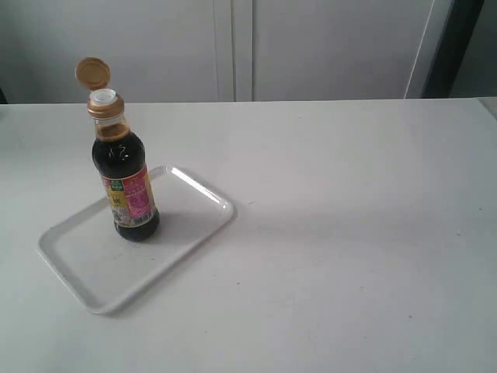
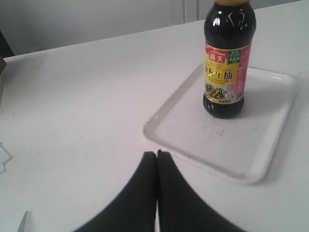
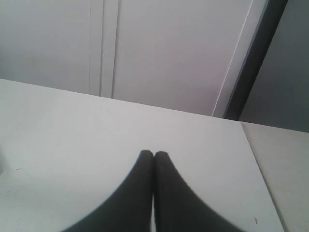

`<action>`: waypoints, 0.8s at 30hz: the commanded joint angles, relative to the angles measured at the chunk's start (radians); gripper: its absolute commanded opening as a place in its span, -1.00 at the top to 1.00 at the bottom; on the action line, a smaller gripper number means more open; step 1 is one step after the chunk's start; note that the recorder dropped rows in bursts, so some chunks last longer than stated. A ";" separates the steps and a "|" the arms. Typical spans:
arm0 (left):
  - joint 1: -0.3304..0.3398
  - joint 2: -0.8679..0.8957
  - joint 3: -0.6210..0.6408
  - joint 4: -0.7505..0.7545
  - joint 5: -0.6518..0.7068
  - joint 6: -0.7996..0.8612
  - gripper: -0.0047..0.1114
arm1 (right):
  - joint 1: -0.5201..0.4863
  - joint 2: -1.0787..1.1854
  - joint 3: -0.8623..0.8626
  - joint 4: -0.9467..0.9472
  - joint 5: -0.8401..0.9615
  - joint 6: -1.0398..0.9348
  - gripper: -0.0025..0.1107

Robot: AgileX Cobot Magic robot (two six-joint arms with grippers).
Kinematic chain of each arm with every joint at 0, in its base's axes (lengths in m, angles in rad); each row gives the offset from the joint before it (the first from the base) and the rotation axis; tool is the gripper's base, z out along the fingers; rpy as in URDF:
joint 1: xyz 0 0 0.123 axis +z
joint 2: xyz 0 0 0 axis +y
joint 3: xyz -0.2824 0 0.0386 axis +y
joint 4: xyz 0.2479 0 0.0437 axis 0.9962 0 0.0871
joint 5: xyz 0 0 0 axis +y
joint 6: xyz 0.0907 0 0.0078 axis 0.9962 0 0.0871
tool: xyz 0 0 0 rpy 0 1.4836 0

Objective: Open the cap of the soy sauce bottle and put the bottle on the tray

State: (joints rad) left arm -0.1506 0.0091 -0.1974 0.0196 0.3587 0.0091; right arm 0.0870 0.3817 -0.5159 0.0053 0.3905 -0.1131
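The soy sauce bottle [image 1: 126, 186] stands upright on the white tray [image 1: 85, 260], dark liquid behind a pink, yellow and green label. Its golden-brown cap [image 1: 93, 73] is flipped up on its hinge, baring the white spout [image 1: 102, 97]. In the left wrist view the bottle [image 2: 227, 63] stands on the tray [image 2: 260, 154] a short way beyond my left gripper [image 2: 157, 153], which is shut with nothing in it; the cap is cut off there. My right gripper [image 3: 154, 154] is shut and empty over bare table. Neither gripper shows in the exterior view.
The white table [image 1: 349, 233] stretches to the right of the tray. Pale cabinet doors [image 1: 311, 47] stand behind it, with a dark vertical strip [image 1: 454, 47] at the far right. Scraps of white paper [image 2: 4, 157] lie at the edge of the left wrist view.
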 commanded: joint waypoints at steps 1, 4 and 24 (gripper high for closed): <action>0.000 -0.009 0.020 -0.012 -0.007 -0.009 0.92 | -0.006 -0.006 0.005 0.002 -0.003 0.003 0.96; 0.002 -0.009 0.040 -0.012 -0.024 -0.009 0.92 | -0.006 -0.006 0.005 0.002 -0.003 0.003 0.96; 0.069 -0.009 0.183 -0.049 -0.103 -0.016 0.92 | -0.006 -0.006 0.005 0.002 -0.003 0.003 0.96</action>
State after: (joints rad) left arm -0.0841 0.0048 -0.0474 -0.0104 0.2922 0.0000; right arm 0.0870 0.3817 -0.5159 0.0072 0.3905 -0.1131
